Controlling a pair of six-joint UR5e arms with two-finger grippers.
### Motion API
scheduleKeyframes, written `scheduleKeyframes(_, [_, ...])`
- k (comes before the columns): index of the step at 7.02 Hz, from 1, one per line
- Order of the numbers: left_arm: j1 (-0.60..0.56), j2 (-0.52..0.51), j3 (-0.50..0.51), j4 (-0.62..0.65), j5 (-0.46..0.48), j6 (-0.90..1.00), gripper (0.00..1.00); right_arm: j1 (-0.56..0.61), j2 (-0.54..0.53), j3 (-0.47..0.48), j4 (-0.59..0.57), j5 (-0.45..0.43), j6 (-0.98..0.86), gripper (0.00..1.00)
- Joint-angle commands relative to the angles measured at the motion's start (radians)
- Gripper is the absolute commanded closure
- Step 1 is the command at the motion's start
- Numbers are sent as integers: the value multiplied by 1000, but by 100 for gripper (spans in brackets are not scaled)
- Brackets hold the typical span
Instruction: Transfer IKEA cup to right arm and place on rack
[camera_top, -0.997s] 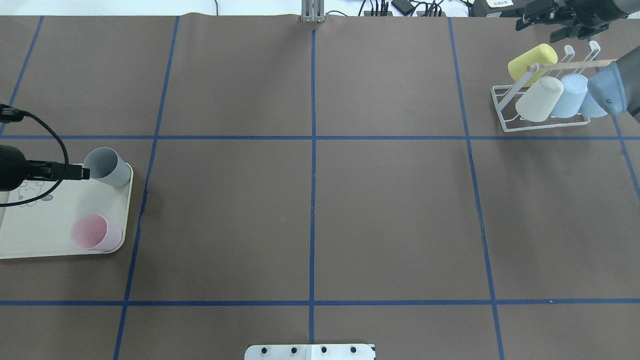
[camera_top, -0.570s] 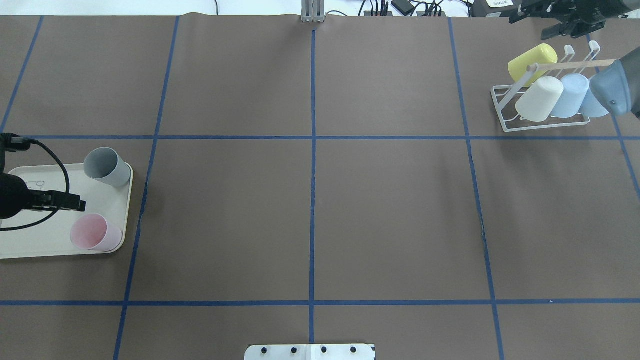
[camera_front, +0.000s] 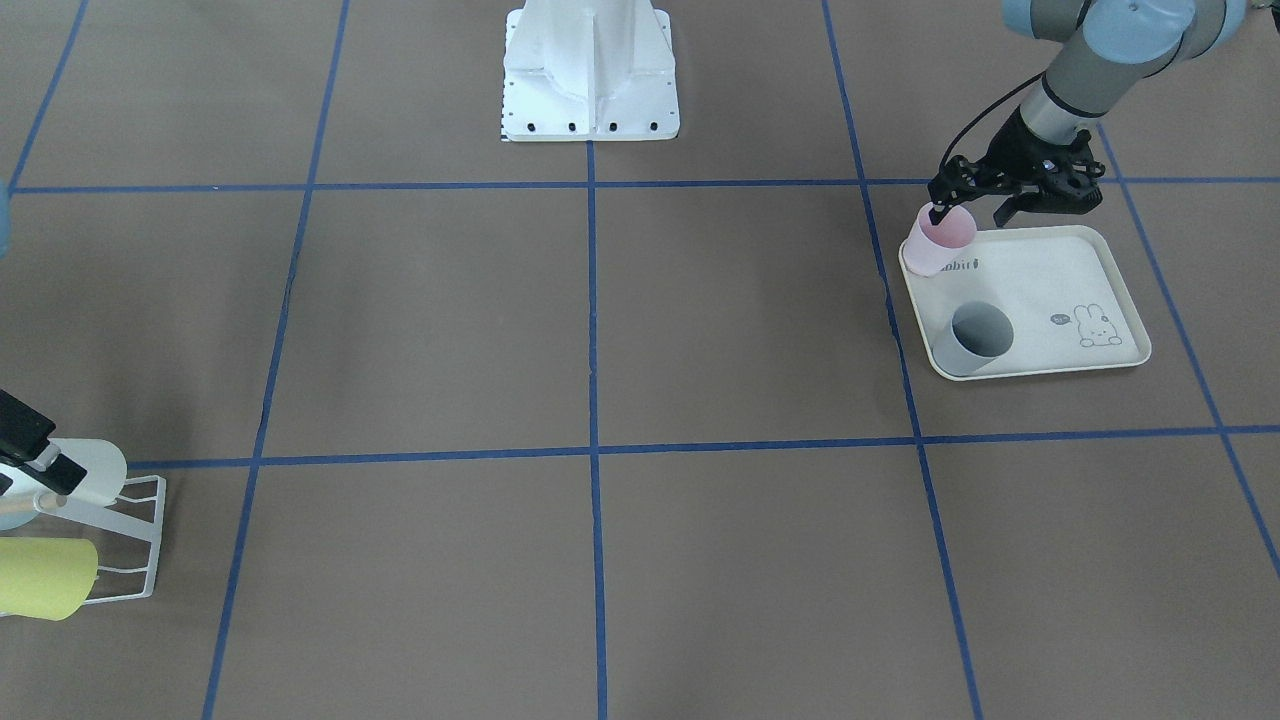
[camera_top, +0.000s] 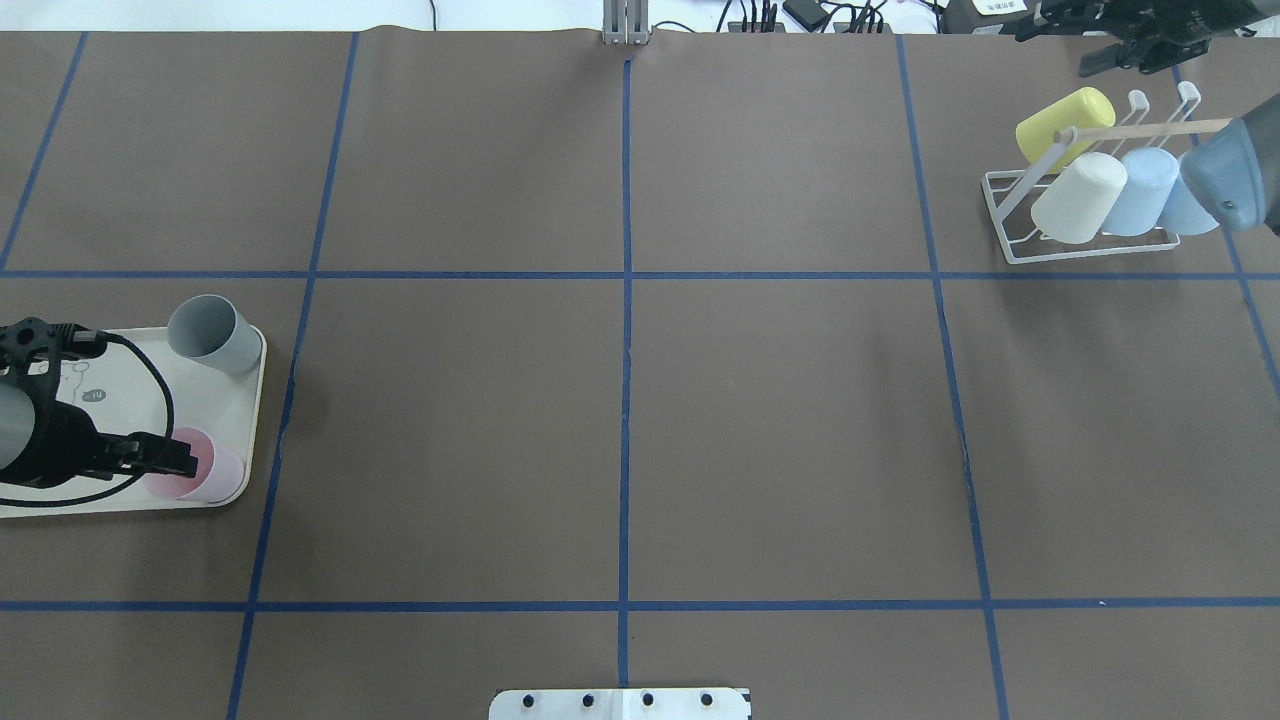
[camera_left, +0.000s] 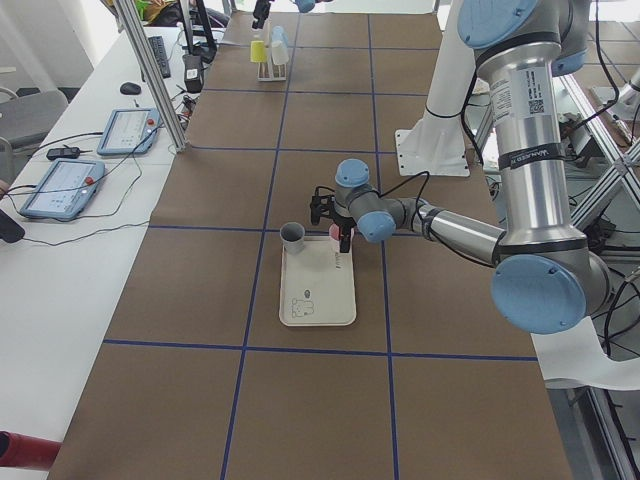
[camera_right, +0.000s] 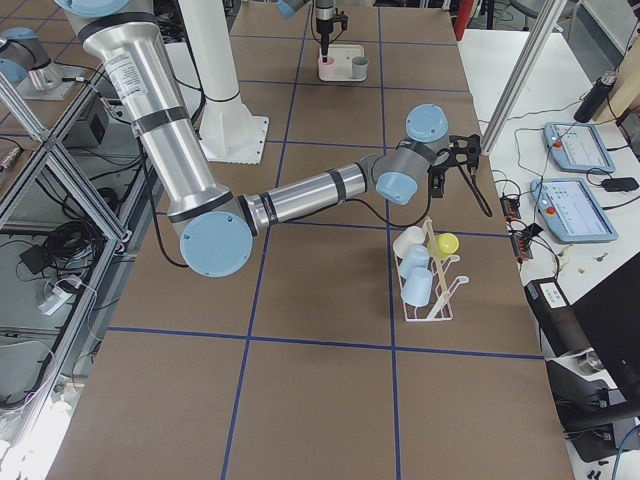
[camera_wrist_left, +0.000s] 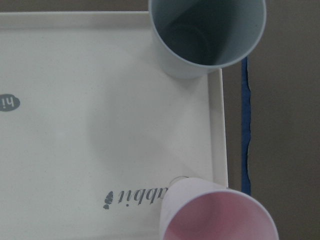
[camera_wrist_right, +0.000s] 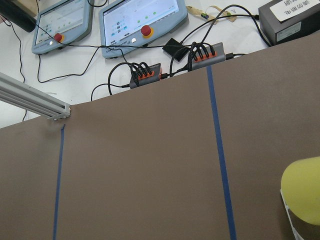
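A pink cup (camera_top: 215, 475) and a grey cup (camera_top: 210, 335) stand upright on the cream tray (camera_top: 225, 400) at the table's left. My left gripper (camera_top: 175, 458) is open and low at the pink cup (camera_front: 940, 245). One finger sits at the cup's mouth and the other beside it over the tray. The left wrist view looks down on the pink cup (camera_wrist_left: 220, 215) and the grey cup (camera_wrist_left: 207, 35). The white rack (camera_top: 1140, 128) at the far right holds yellow, cream and blue cups. My right gripper (camera_top: 1058, 50) hovers open and empty beyond the rack.
The right arm's blue-grey wrist (camera_top: 1225, 180) hangs over the rack's right end and hides part of a blue cup. Cables and teach pendants lie past the table's far edge. The robot's white base (camera_front: 590, 70) stands at the near middle edge.
My left gripper has moved from beside the grey cup across the tray to the pink cup and come down to it. The right gripper has drifted slightly farther from the rack.
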Motion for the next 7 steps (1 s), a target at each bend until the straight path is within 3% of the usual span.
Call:
scheduleKeyframes(1, [2, 1, 16, -10, 6, -2, 36, 0, -3, 1, 1, -1, 0, 0])
scheduleKeyframes(2, [2, -1, 22, -12, 7, -8, 49, 0, -9, 1, 3, 2, 0, 0])
scheduleKeyframes(3, [1, 1, 20, -11, 7, -2, 96, 0, -12, 0, 3, -1, 2, 0])
scheduleKeyframes(5, [-7, 5, 20, -4, -2, 4, 100, 0, -12, 1, 1, 1, 3, 0])
scheduleKeyframes(7, [-100, 94, -74, -4, -72, 15, 100, -2, -10, 3, 1, 1, 5, 0])
